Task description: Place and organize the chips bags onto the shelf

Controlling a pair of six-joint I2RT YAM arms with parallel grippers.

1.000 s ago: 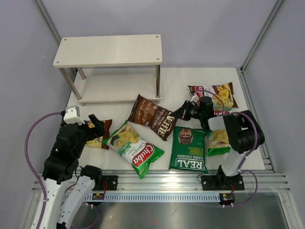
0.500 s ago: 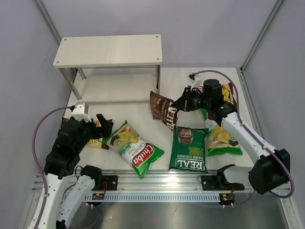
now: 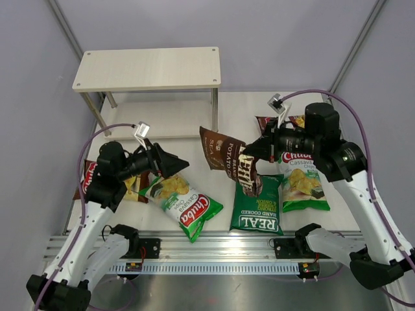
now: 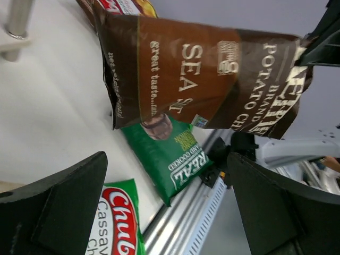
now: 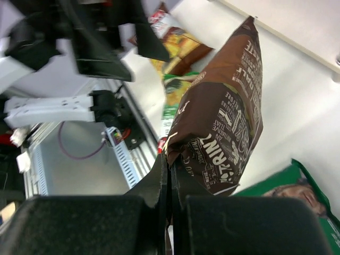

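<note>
My right gripper (image 3: 249,154) is shut on an edge of the dark brown Sea Salt bag (image 3: 227,154) and holds it hanging in the air above the table's middle; the pinch shows in the right wrist view (image 5: 170,178). My left gripper (image 3: 178,164) is open and empty, pointing right toward that bag (image 4: 202,74). A green Chuba bag (image 3: 183,202) and the dark green REAL bag (image 3: 257,204) lie flat near the front. Another green Chuba bag (image 3: 300,181) lies at the right. A brown/white Chuba bag (image 3: 133,186) lies partly under my left arm. The shelf (image 3: 148,68) stands at the back left, both tiers bare.
A second brown/white Chuba bag (image 3: 293,121) lies at the back right, mostly hidden behind my right arm. The shelf's front right leg (image 3: 214,110) stands just behind the hanging bag. A metal rail (image 3: 220,249) runs along the near edge. Grey walls enclose the table.
My right gripper has lifted the Sea Salt bag off the table and carried it up and slightly forward. My left arm has risen and swung right, its open gripper now facing the bag.
</note>
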